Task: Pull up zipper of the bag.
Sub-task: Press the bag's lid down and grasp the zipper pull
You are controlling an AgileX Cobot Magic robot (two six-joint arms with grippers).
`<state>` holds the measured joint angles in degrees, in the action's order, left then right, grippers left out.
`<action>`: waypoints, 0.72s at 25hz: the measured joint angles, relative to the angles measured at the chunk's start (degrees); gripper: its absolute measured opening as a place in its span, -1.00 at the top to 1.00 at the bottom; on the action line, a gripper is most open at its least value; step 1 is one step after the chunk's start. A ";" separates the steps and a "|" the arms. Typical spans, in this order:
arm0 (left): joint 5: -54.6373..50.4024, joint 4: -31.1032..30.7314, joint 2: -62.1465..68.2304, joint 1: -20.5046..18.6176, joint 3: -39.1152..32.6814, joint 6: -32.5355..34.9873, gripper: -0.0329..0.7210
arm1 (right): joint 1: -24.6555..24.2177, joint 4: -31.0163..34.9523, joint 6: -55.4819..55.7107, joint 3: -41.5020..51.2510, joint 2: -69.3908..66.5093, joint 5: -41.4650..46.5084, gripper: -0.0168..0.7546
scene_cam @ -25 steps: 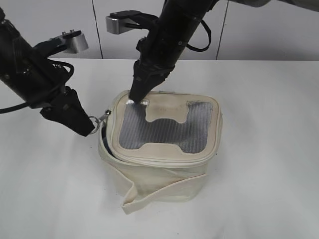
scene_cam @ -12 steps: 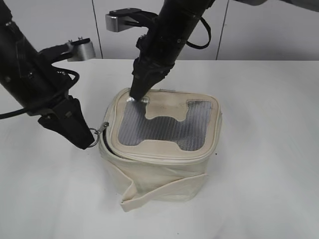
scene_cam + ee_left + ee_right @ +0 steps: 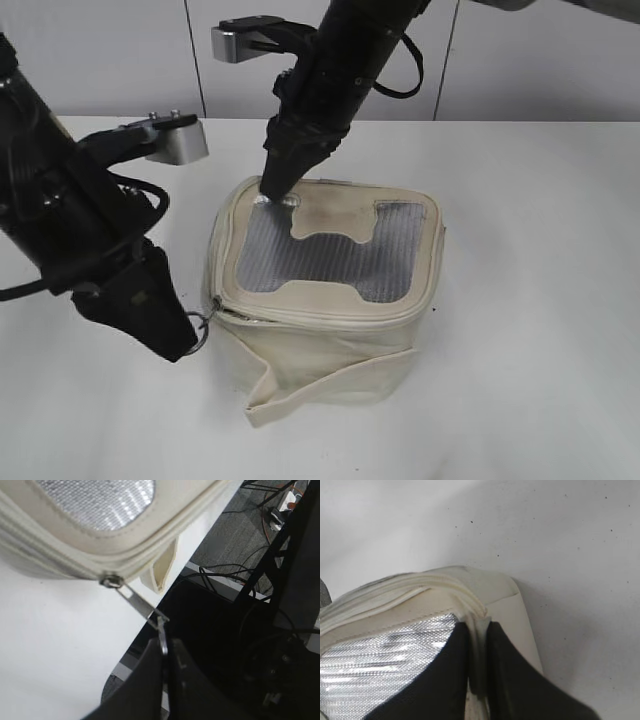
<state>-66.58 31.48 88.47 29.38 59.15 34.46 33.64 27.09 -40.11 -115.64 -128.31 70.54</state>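
The cream bag (image 3: pixel 330 345) stands mid-table, its lid with the grey mesh panel (image 3: pixel 330 255) facing up. The zipper track (image 3: pixel 330 318) runs round the lid edge. My left gripper (image 3: pixel 188 338) is shut on the ring pull (image 3: pixel 163 639) of a silver slider (image 3: pixel 111 581) at the bag's front left corner (image 3: pixel 212 312), with the pull tab stretched taut. My right gripper (image 3: pixel 270 190) is shut on a fold of cream lid-edge fabric (image 3: pixel 477 626) at the back left corner of the lid. The loose strap (image 3: pixel 300 388) hangs down the front side.
The white table (image 3: pixel 530 330) carries only the bag. The left wrist view shows the table's edge (image 3: pixel 150 625), with dark floor, cables and a black frame (image 3: pixel 280 555) beyond it. Grey wall panels (image 3: pixel 540 60) stand behind the table.
My left gripper has moved toward the front along the bag's left side, drawing the slider with it. The open gap on that side has closed. My right gripper has stayed put.
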 joint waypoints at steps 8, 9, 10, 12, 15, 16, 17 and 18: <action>6.21 1.04 -0.94 10.43 -0.27 -0.70 0.92 | 0.24 0.76 -0.01 0.00 0.00 0.12 0.76; 7.64 1.04 -0.94 11.70 -0.31 -0.76 0.92 | 0.24 0.76 -0.01 0.00 0.00 0.12 0.76; 8.93 1.04 -0.94 12.84 -0.40 -0.76 0.92 | 0.24 0.76 -0.01 0.00 0.00 0.12 0.76; 11.41 1.51 -0.94 14.50 -0.48 -0.90 0.92 | 0.24 0.84 -0.01 0.00 0.00 0.17 0.76; 14.99 2.96 -0.94 16.21 -0.55 -0.98 0.92 | 0.24 0.83 -0.09 0.00 0.00 0.17 0.77; 16.09 3.57 -0.94 16.61 -0.57 -0.98 0.92 | 0.24 0.83 -0.15 0.00 0.00 0.17 0.77; 16.93 4.15 -0.94 16.99 -0.62 -1.03 0.92 | 0.24 0.83 -0.20 0.00 0.00 0.17 0.77; 17.89 4.68 -0.94 17.26 -0.69 -1.03 0.92 | 0.24 0.83 -0.20 0.00 0.00 0.17 0.77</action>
<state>-48.69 36.16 87.53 46.64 58.46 33.42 33.89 27.92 -40.31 -115.64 -128.31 70.71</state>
